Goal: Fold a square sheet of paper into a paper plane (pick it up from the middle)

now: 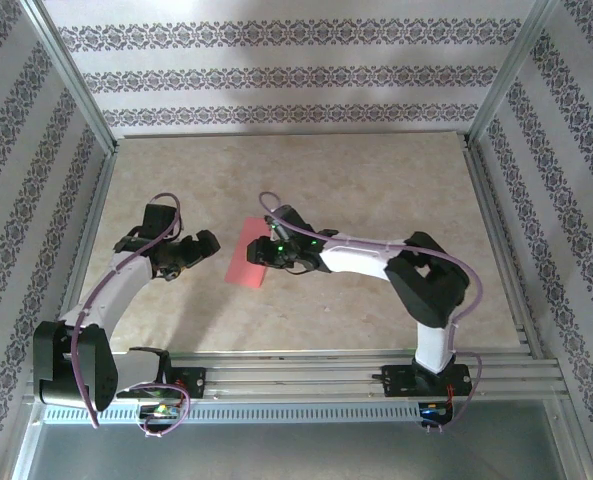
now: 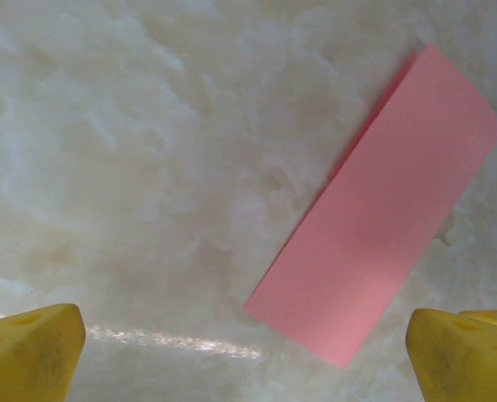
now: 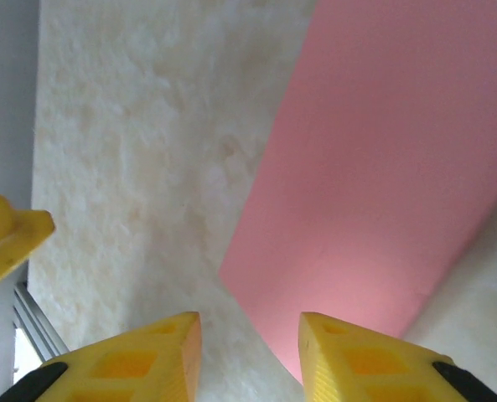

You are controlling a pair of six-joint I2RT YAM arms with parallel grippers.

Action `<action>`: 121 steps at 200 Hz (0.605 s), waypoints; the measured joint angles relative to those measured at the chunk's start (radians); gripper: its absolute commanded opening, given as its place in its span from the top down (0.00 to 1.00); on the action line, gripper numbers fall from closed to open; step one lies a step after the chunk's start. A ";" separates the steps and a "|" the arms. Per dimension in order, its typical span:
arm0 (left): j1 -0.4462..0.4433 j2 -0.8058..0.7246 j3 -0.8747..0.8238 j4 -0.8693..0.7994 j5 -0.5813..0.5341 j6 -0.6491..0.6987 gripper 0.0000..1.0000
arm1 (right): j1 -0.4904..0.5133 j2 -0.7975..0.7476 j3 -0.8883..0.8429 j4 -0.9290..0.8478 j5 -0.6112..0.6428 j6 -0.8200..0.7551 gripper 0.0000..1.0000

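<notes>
pink folded sheet of paper [image 1: 248, 256] flat on the bench [image 1: 326, 170]; left pincer [image 1: 187, 255] wide apart beside it, right pincer [image 3: 250, 325] slightly apart at its edge.

- The pink square sheet of paper [image 1: 246, 258], folded into a narrow strip, lies flat on the marbled table [image 1: 376, 180] at centre frame.
- The left gripper [image 1: 194, 252] sits just left of the strip, jaws spread wide, clear of it.
- The right gripper [image 1: 268, 252] reaches in from the right, low over the strip's right edge.
</notes>
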 measured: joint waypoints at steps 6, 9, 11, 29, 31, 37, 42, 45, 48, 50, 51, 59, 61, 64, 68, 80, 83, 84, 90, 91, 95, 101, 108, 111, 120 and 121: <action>0.005 -0.002 -0.005 0.003 0.004 -0.002 0.01 | 0.005 0.019 0.016 -0.012 -0.005 -0.003 0.63; 0.006 -0.002 -0.006 0.006 0.006 -0.003 0.01 | 0.006 0.028 0.023 -0.019 -0.007 -0.004 0.63; 0.007 -0.002 -0.008 0.007 0.006 -0.003 0.00 | 0.006 0.034 0.028 -0.022 -0.010 -0.005 0.63; 0.011 -0.002 -0.013 0.014 0.017 -0.008 0.00 | 0.007 0.077 0.066 -0.072 -0.019 -0.027 0.63; 0.011 -0.002 -0.013 0.015 0.018 -0.007 0.01 | 0.007 0.083 0.072 -0.078 -0.021 -0.031 0.63; 0.012 -0.002 -0.013 0.018 0.022 -0.008 0.01 | 0.007 0.098 0.087 -0.094 -0.024 -0.039 0.63; 0.012 -0.002 -0.013 0.020 0.028 -0.008 0.01 | 0.007 0.111 0.101 -0.106 -0.027 -0.047 0.63; 0.012 0.000 -0.013 0.021 0.030 -0.008 0.01 | 0.007 0.119 0.108 -0.111 -0.031 -0.053 0.63; 0.012 0.000 -0.013 0.023 0.032 -0.008 0.01 | 0.007 0.127 0.116 -0.117 -0.033 -0.056 0.63; 0.012 0.001 -0.013 0.024 0.034 -0.008 0.01 | 0.007 0.132 0.121 -0.122 -0.036 -0.059 0.63; 0.012 0.002 -0.013 0.024 0.034 -0.008 0.01 | 0.007 0.134 0.122 -0.123 -0.037 -0.060 0.63; 0.012 0.005 -0.013 0.027 0.039 -0.008 0.01 | 0.007 0.151 0.136 -0.136 -0.044 -0.074 0.63; 0.013 0.006 -0.013 0.029 0.040 -0.008 0.01 | 0.007 0.153 0.138 -0.137 -0.045 -0.075 0.63; 0.013 0.008 -0.013 0.030 0.040 -0.008 0.01 | 0.007 0.159 0.141 -0.143 -0.048 -0.079 0.63; 0.013 0.011 -0.013 0.032 0.043 -0.008 0.01 | 0.007 0.164 0.145 -0.149 -0.051 -0.082 0.63; 0.014 0.019 -0.013 0.037 0.047 -0.008 0.01 | 0.007 0.176 0.150 -0.162 -0.061 -0.096 0.63; 0.015 0.020 -0.013 0.037 0.048 -0.008 0.01 | 0.007 0.178 0.150 -0.166 -0.063 -0.101 0.63; 0.015 0.020 -0.013 0.037 0.048 -0.008 0.01 | 0.007 0.178 0.150 -0.167 -0.064 -0.103 0.63; 0.016 0.023 -0.013 0.037 0.053 -0.008 0.01 | 0.004 0.179 0.150 -0.169 -0.071 -0.112 0.63; 0.016 0.023 -0.013 0.037 0.054 -0.008 0.01 | 0.004 0.179 0.150 -0.170 -0.072 -0.114 0.63; 0.017 0.024 -0.013 0.038 0.055 -0.008 0.01 | 0.003 0.179 0.151 -0.174 -0.077 -0.124 0.63; 0.017 0.026 -0.013 0.040 0.060 -0.008 0.01 | 0.001 0.179 0.153 -0.179 -0.082 -0.140 0.63; 0.017 0.029 -0.013 0.043 0.066 -0.007 0.00 | -0.003 0.179 0.153 -0.188 -0.090 -0.166 0.63; 0.017 0.030 -0.013 0.044 0.069 -0.007 0.00 | -0.005 0.179 0.153 -0.193 -0.094 -0.180 0.62; 0.017 0.034 -0.013 0.048 0.080 -0.006 0.01 | -0.013 0.175 0.151 -0.208 -0.111 -0.232 0.59; 0.017 0.034 -0.013 0.048 0.080 -0.006 0.01 | -0.014 0.175 0.150 -0.209 -0.115 -0.240 0.59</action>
